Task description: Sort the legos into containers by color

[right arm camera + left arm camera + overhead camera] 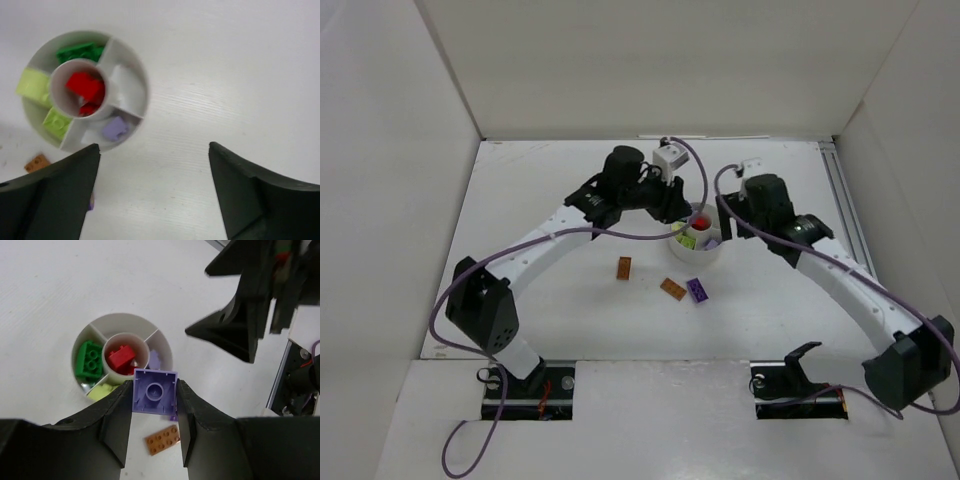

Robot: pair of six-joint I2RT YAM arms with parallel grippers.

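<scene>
Top view: you see both arms bent inward over the tub (692,256), which sits mid-table. Loose legos lie on the table (570,320) just in front of it: an orange-brown brick (623,267), a second orange-brown brick (672,288) and, just beside that one, a flat purple piece (698,290). You cannot read either set of fingers from here, as the wrists cover them.

Left wrist view: this gives you the grip. The left gripper (155,396) is clamped on a purple brick (154,389), one finger on each side, its hollow underside facing the camera. The brick hangs above the tub's near rim. In the tub you get a green brick (90,361) in the left wedge, a red brick (121,359) in the central circle and a pale purple piece (155,360) in the right wedge.

Right wrist view: the right gripper (154,147) has its fingers spread wide, with nothing between them and touching nothing. The tub lies up and left of them. This view also shows you two yellow-green pieces (34,84) in the tub.
</scene>
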